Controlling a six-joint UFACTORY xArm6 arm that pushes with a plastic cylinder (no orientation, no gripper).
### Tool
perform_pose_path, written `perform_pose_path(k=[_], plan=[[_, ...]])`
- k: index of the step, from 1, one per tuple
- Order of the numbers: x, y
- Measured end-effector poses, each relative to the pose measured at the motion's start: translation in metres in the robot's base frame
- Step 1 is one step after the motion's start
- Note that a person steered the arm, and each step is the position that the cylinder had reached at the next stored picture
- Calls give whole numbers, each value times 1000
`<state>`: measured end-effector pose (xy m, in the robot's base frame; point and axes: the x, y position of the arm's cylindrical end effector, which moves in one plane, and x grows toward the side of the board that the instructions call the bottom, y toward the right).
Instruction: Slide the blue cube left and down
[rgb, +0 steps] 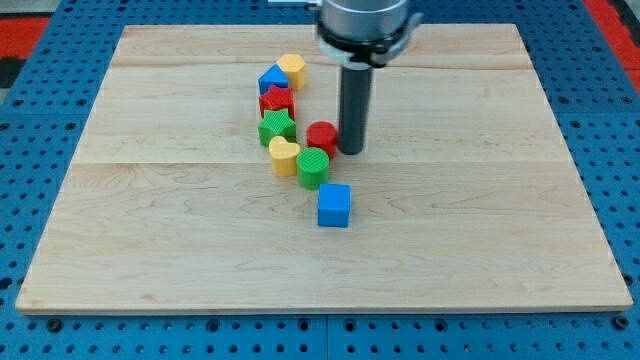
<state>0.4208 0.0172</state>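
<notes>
I carry no gripper, and my tip (351, 151) sits beside the red cylinder (321, 136), up-right of the blue cube (335, 205) lying apart mid-worktop (480, 230); approaching carelessly risks dragging the green cylinder (313, 167) along.

The straight dark rod is held upright below a grey cylindrical mount seen at the counter's top edge. My tip (351, 151) is set down on the counter, nearer its top edge than its bottom edge.
</notes>
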Motion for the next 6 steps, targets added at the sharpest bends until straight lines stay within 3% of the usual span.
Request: perform_pose_path(k=[1,2,3,4,6], plan=[[11,-58],[15,-69],[10,-37],[0,31],[63,9]])
